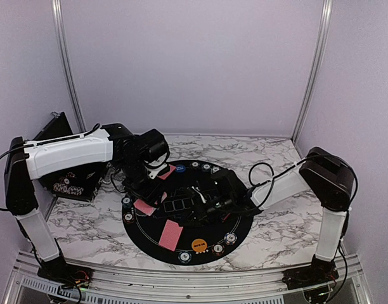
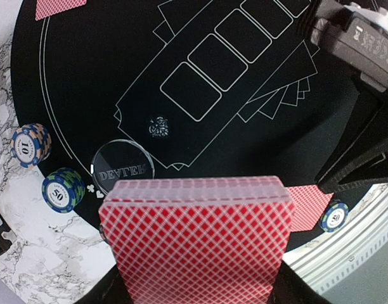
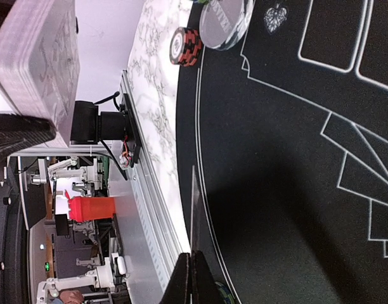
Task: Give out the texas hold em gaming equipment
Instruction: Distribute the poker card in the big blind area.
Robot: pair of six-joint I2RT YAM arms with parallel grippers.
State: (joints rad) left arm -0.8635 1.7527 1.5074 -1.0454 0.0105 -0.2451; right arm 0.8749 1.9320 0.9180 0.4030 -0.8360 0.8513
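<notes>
The left jaws clamped a deck of red-backed cards [image 2: 194, 240] above the left side of the black mat [image 2: 86, 82]; the right jaws seemed to pinch one card [image 3: 193, 209] edge-on over its middle. A dealer disc [image 2: 123, 166] and striped chips [image 2: 30, 144] lay near the left rim.

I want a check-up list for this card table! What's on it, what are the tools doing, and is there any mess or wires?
Surface: marble table with a round black mat on it.
Job's things: loose red-backed cards, striped chips near the mat's rim, orange disc, clear dealer button.
Clutter: black printed box at the far left.
Tools: left tool shut on the deck; right tool appears to pinch one card, seen edge-on.
Cables: black cable loops off the right arm.
Surroundings: pale walls, metal rail at the near edge.
</notes>
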